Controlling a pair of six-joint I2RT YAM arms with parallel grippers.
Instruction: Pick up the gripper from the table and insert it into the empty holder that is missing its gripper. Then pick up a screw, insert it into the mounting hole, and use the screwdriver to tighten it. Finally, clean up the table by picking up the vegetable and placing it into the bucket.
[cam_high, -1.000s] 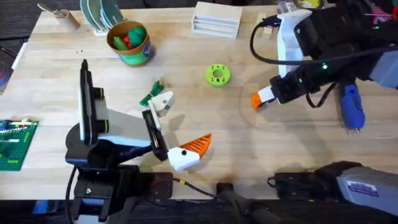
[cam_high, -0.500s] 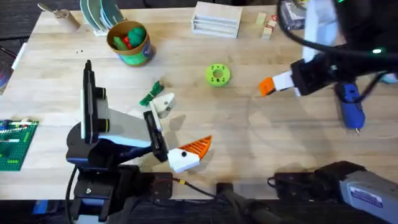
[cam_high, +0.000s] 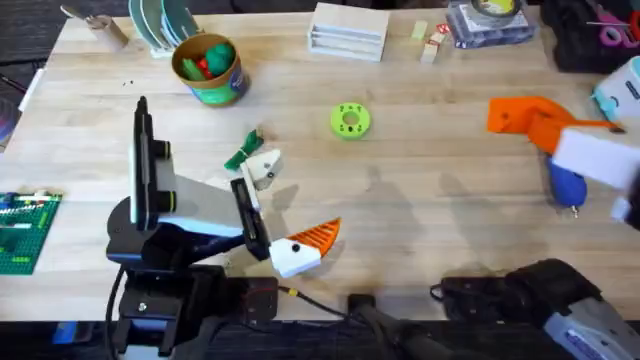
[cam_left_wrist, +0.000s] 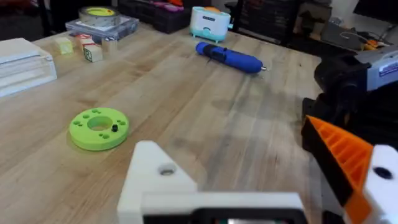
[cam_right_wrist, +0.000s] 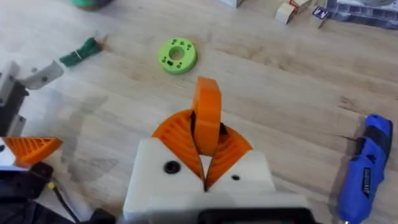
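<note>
Wooden planks are making up the table (cam_high: 420, 200), which is carrying everything from large to small. Biggest on it, the left arm is resting low at the near left, its gripper (cam_high: 285, 215) lying on its side by the near edge: one white mount is bearing an orange ribbed finger (cam_high: 318, 234), while the holder (cam_high: 262, 166) is sitting bare, its screw hole showing in the left wrist view (cam_left_wrist: 166, 170). These two mounts are standing well apart, with nothing between them.

At the far right of the overhead view the right gripper (cam_right_wrist: 205, 134) is hanging above the table, its two ribbed pads (cam_right_wrist: 177, 134) pinching the gripper piece (cam_right_wrist: 207, 115), which is sticking up out of them. In the overhead view that orange piece (cam_high: 520, 115) is showing above the screwdriver.

That blue screwdriver (cam_high: 566, 186) is lying flat near the right edge. At the far left the bucket (cam_high: 209, 68) is standing upright with green and red toys inside. A green disc (cam_high: 349, 120) with holes is lying mid-table. Smallest, the vegetable (cam_high: 243, 152) is lying just beside the holder, on its far side.
</note>
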